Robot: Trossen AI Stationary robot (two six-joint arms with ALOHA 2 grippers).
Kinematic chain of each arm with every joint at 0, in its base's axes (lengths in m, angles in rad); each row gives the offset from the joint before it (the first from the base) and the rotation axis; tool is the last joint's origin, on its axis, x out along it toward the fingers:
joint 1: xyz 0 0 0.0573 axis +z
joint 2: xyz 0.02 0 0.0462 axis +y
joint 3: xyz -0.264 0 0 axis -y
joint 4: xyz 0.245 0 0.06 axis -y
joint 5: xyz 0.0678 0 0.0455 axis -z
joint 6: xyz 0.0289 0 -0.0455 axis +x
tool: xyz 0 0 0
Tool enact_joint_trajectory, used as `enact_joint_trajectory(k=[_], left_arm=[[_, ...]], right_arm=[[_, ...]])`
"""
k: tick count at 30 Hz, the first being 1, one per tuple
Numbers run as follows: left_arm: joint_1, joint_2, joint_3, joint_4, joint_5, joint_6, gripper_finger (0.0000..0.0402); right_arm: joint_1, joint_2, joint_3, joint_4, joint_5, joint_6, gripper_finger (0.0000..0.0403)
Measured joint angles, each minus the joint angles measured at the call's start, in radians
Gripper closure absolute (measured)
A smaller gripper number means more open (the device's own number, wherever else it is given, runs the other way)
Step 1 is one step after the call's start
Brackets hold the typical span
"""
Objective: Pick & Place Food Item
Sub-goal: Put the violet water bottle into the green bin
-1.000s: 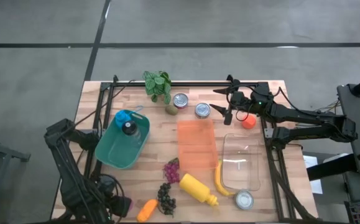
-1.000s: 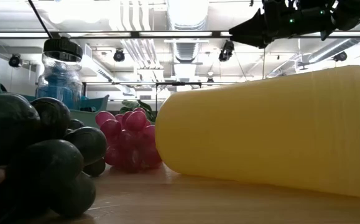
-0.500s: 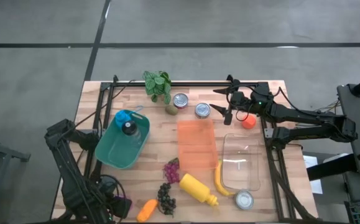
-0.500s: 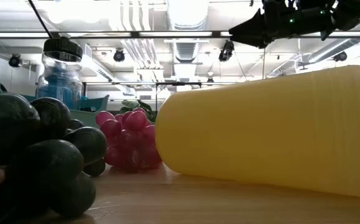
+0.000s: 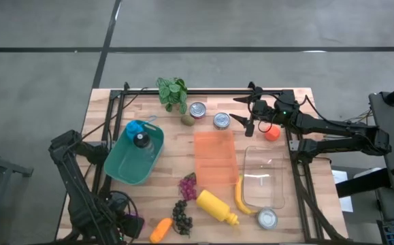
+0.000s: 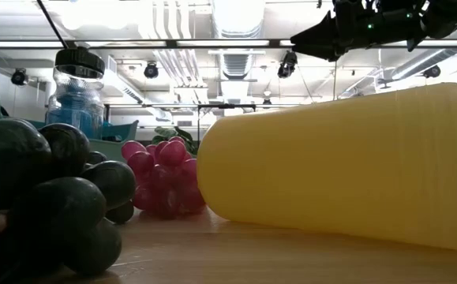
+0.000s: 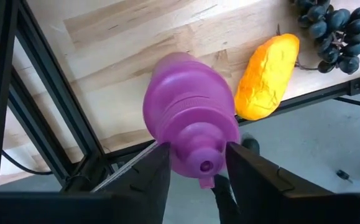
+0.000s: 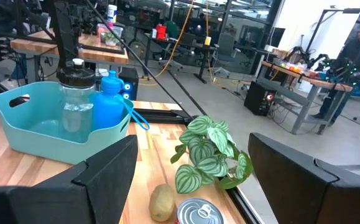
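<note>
My left gripper [image 7: 197, 163] points down over the table's near left corner [image 5: 130, 223], part open over a purple bottle [image 7: 189, 115] whose capped end faces the wrist camera. Beside it an orange food piece [image 7: 267, 78] and a bunch of dark grapes [image 7: 332, 28] lie on the wood. Red grapes [image 5: 188, 186], a yellow squeeze bottle [image 5: 217, 207] and a banana [image 5: 241, 196] lie farther right. My right gripper [image 5: 250, 117] hangs open and level at the far right, pointing toward two cans [image 5: 222, 120]. My left gripper has the purple bottle's capped top between its two fingers [image 7: 155, 168], which come from above and point down. The bottle extends lengthwise below them, cap up. Whether its base touches the table, I cannot tell.
A teal bin [image 5: 125, 167] with a blue and a clear bottle stands at the left. An orange board [image 5: 215, 156] and a clear container [image 5: 265, 175] lie mid-right. A plant [image 5: 173, 92], a kiwi [image 5: 187, 120], an orange ball [image 5: 272, 133] and a third can [image 5: 267, 218] stand around.
</note>
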Motion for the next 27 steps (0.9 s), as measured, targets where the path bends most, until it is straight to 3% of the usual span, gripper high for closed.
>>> enact_joint_trajectory(k=[27], left_arm=[[0.002,-0.002,-0.008,-0.004,-0.033,0.006,0.0258]], right_arm=[[0.0,0.0,0.0,0.0,0.0,0.0,0.0097]])
